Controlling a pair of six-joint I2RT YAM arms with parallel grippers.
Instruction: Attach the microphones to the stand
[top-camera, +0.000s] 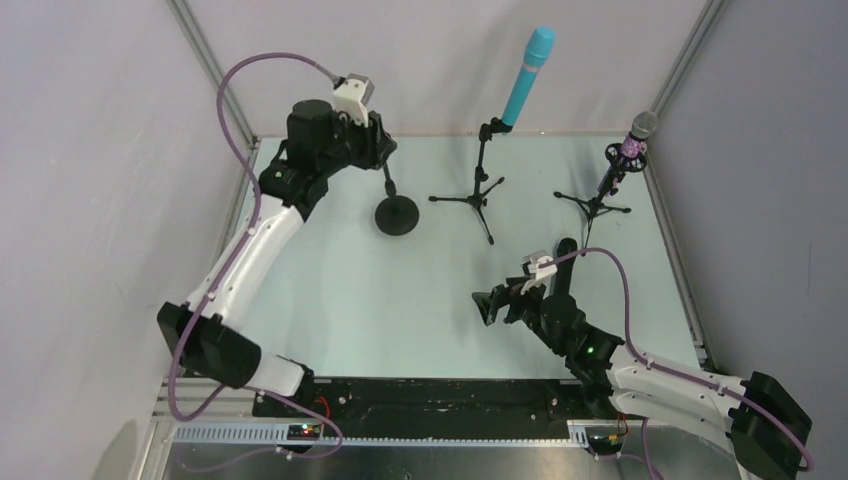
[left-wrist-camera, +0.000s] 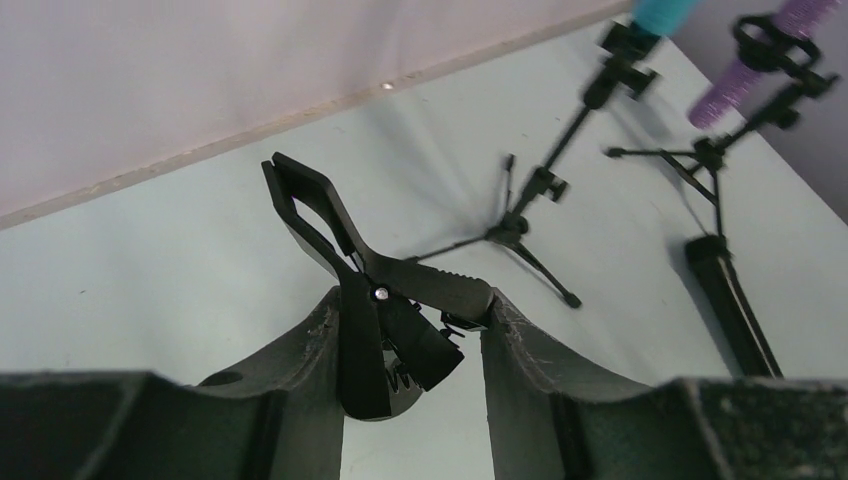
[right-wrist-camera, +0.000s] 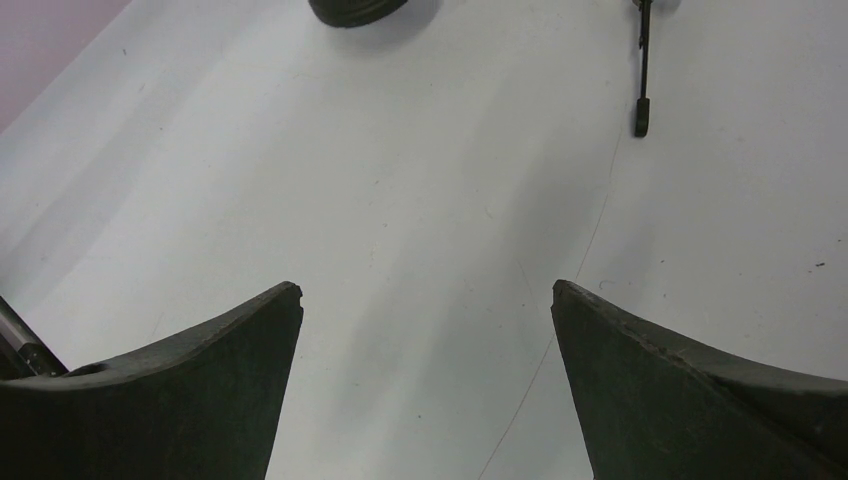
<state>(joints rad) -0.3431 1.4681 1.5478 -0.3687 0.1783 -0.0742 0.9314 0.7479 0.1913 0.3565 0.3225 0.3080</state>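
So, two of three look done: the turquoise microphone sits in the middle tripod stand, and the purple microphone sits in the right tripod stand, at the far right corner. The black microphone lies flat on the table, right of centre, just beside the right arm's wrist.

The step in hand, I reckon, is prepping the third mount. The left gripper is at the far left, pinching the handles of the spring clip on top of the round-base stand. I can't tell from the wrist view whether the clip's mouth is actually sprung apart.

The right gripper is spread wide with nothing between its fingers. It hovers over bare table, near centre, pointing left.

The next move likely calls for:
- the left arm bringing the round-base stand toward the centre
- setting it down on the table
- the left letting go once the stand is set down, before the microphone is seated

The risk is that the round base tips or slides if the insertion pushes sideways.

The table is pale, matte and flat, with light scuffs. A thin scratch runs across it. The plain grey-white walls sit in an aluminium frame, and the lighting is even.
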